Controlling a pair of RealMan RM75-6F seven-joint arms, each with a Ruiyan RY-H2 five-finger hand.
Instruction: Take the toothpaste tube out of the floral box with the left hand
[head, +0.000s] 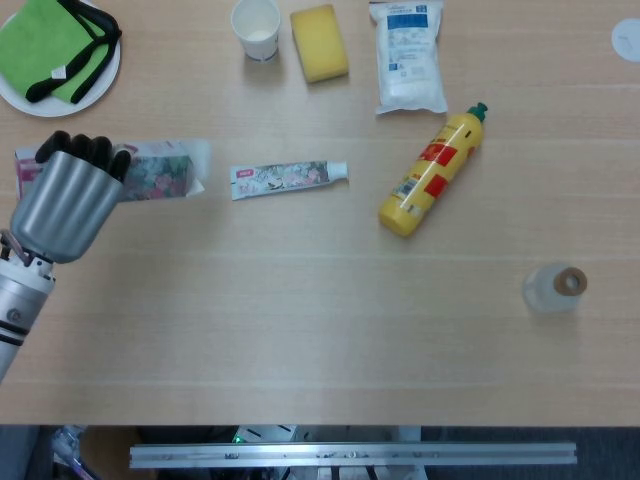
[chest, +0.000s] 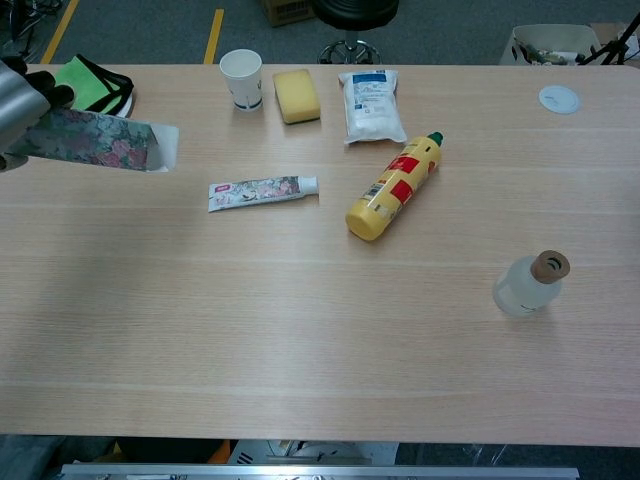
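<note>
One flat, floral-printed toothpaste tube (head: 288, 178) lies on the pale wood-grain table (head: 320, 330), right of the rectangular floral box (head: 160, 172). Ribbed silver left hand (head: 62, 198) grips that cardboard box, its open flap facing right.

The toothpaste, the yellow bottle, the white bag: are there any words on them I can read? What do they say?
Toothpaste tube: pink patch and print, too small to read.
Yellow bottle: red label, letters too blurred to read.
White packet: blue header with print, too blurred to read.
Floral box, gripped by the left hand: flower pattern only, no readable words.
Paper cup: dark band, nothing readable.
</note>
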